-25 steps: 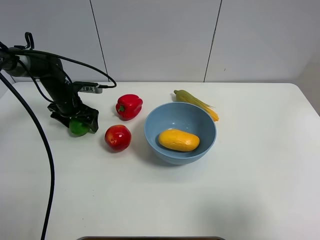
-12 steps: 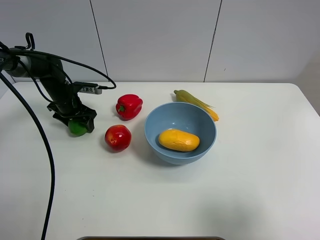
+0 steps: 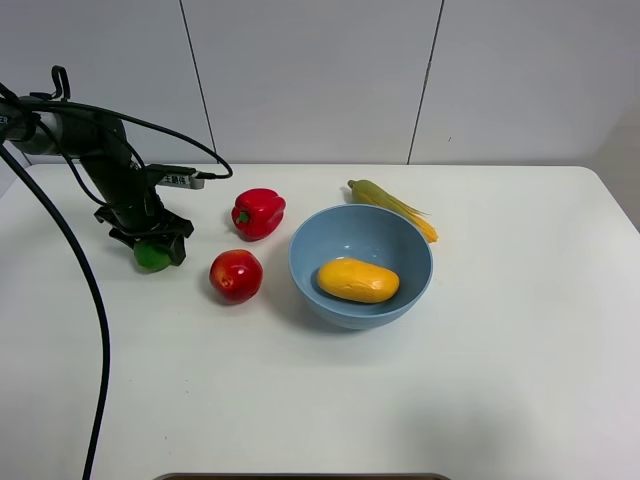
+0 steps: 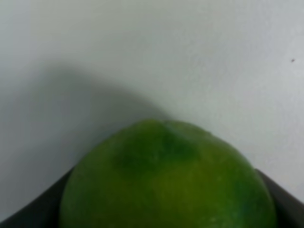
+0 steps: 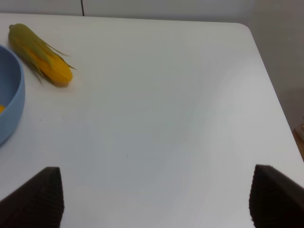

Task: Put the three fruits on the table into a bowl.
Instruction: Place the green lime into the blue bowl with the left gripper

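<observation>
At the frame's left, the left pincer (image 3: pixel 153 248) has just clamped onto the lime (image 3: pixel 150 260), low on the desk (image 3: pixel 480 380); next, I'd guess, comes the carry to the bowl (image 3: pixel 312 300) holding the mango (image 3: pixel 358 280).

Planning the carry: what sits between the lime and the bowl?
In the exterior high view, the apple lies between the lime and the bowl.

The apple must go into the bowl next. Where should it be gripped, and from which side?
Probably from straight above, jaws closing across the widest middle of the apple. It is round and glossy, so a higher or lower grip could slip off. The bowl stands close beside it and the pepper behind, so the top is the freest approach.
</observation>
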Motion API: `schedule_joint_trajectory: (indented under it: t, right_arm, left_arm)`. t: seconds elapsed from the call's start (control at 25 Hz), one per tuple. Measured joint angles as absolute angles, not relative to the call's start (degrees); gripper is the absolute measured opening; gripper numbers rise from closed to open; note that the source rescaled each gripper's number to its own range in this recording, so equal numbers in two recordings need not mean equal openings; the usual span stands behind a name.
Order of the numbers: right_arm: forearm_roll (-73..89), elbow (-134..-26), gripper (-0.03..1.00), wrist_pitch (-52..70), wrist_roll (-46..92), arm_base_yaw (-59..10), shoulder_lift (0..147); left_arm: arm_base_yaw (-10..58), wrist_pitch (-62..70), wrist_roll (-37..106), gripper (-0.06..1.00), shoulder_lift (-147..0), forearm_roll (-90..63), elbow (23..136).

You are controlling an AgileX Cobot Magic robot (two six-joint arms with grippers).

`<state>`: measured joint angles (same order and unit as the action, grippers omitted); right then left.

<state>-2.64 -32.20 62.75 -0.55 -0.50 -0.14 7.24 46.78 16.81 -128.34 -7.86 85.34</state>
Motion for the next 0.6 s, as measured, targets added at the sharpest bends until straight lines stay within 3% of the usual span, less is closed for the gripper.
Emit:
schedule_joint_trajectory:
  t: [0.6]
  right_arm:
    - [-2.64, -32.20, 0.51, 62.75, -0.55, -0.50, -0.14]
  left_arm:
    - [7.24, 51.51, 13.08, 0.00, -127.73, -4.38, 85.35]
